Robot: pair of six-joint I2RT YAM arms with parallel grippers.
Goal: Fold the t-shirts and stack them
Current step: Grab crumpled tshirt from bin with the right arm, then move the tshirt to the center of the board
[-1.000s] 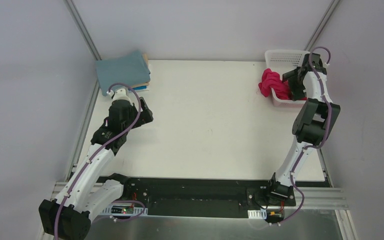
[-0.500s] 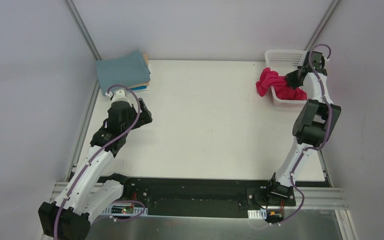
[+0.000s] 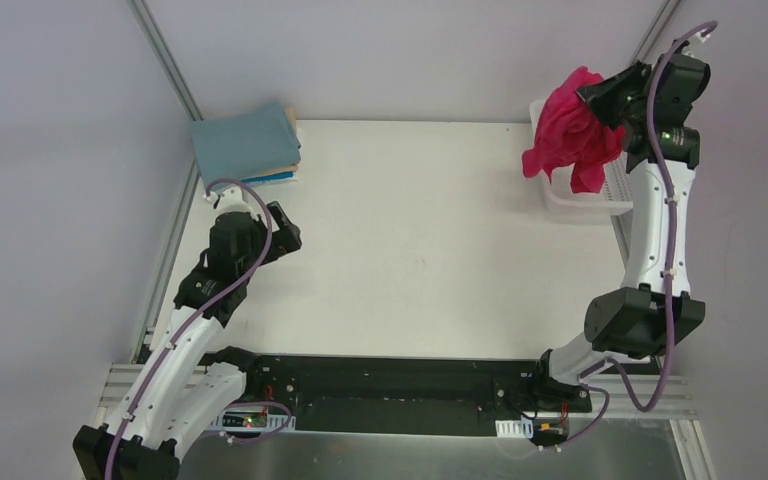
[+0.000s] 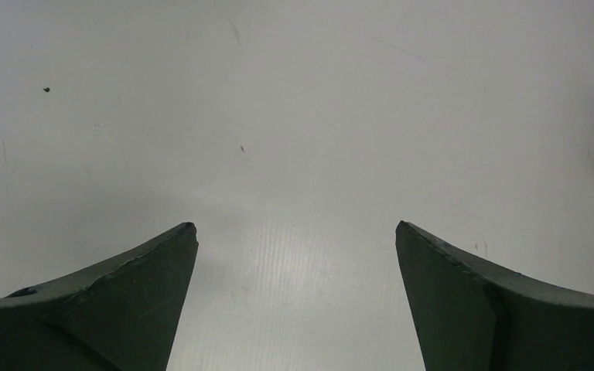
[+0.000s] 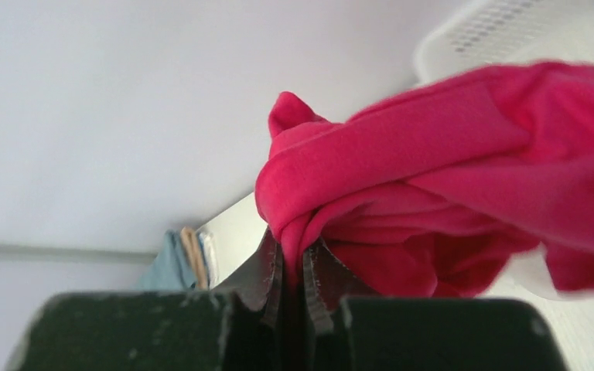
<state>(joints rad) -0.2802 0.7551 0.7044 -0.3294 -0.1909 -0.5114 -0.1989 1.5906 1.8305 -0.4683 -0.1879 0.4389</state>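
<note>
the right gripper [image 5: 292, 259] has its fingers pressed together on a fold of the pink shirt [image 5: 433, 185], with only a thin line of cloth showing between them. how much cloth is caught deeper in cannot be seen. the shirt hangs in a bunch, so sleeves, collar and hem cannot be told apart, and its right end runs out of the wrist picture. from above, the bunch hangs behind the gripper's fingertips and covers the far left part of the basket [image 3: 582, 204]. whether the lowest tail of cloth touches the basket cannot be told. the left gripper [image 4: 295, 225] has its fingers spread wide over the bare table [image 4: 294, 93] with nothing between them. only the finger ends show in its wrist view.

a second ago the right gripper was low at the basket with its fingers apart, and the shirt lay slumped over the basket's left rim. now that arm stands tall and the shirt is lifted above the basket. the left arm has barely shifted.

the stack of folded shirts [image 3: 245, 145] lies at the far left corner of the table, teal-grey on top with tan and blue edges under it, just beyond the left gripper. purple cables [image 3: 672, 190] loop along both arms.
</note>
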